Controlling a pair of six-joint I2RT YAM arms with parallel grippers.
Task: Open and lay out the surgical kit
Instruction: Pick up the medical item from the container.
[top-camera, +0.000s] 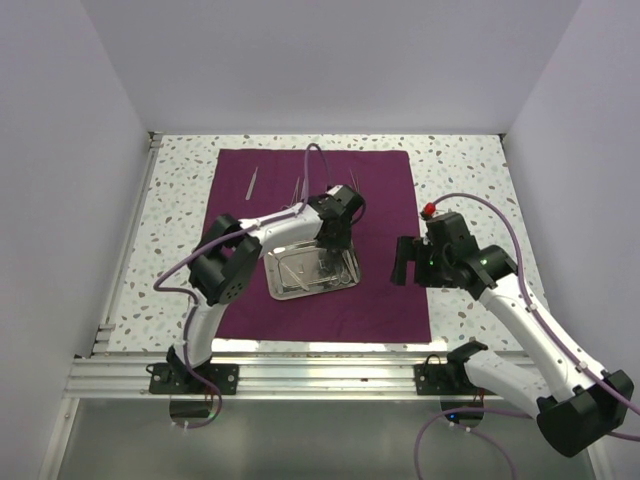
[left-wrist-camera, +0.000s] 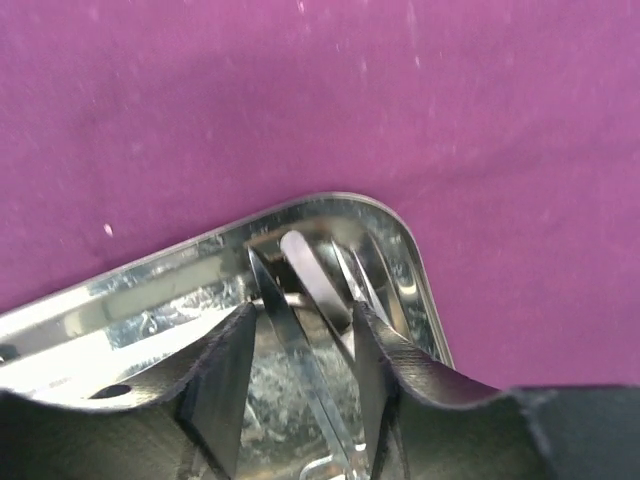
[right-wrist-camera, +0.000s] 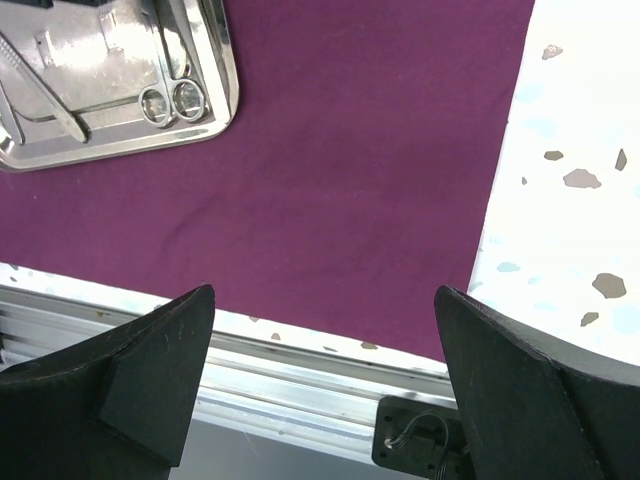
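At frame centre, a thin silver instrument (left-wrist-camera: 300, 340) in the shiny rounded steel tray (top-camera: 283, 290) is straddled by the left gripper (left-wrist-camera: 300, 370), narrowly parted; the right gripper (right-wrist-camera: 325, 375) is held wide above the maroon cloth wrap (right-wrist-camera: 360, 170).

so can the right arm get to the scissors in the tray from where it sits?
Probably yes: right gripper is open over bare cloth, scissors lie exposed at the tray's near edge, though the left gripper crowds the tray.
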